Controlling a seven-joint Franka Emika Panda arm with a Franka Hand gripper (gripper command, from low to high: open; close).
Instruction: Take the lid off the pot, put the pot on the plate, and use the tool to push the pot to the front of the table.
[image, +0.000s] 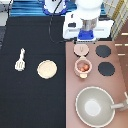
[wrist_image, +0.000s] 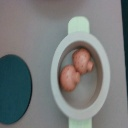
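The grey sink basin sat nearest, at the exterior view's bottom right, its tap running out of frame. Above it on the brown stove panel (image: 72, 80) stood the open pot (image: 82, 66), with the lid (image: 81, 49) lying off it, just beyond. The wrist view looked into the pot (wrist_image: 79, 70) at two pinkish lumps (wrist_image: 75, 68) I could not identify, beside a burner (wrist_image: 14, 89) cut off at the edge. The plate (image: 47, 69) and the tool (image: 20, 59) lay apart on the black table (image: 30, 100) to the left. Farthest, the gripper (image: 86, 36) hung above the lid; whether it was spread or closed could not be told.
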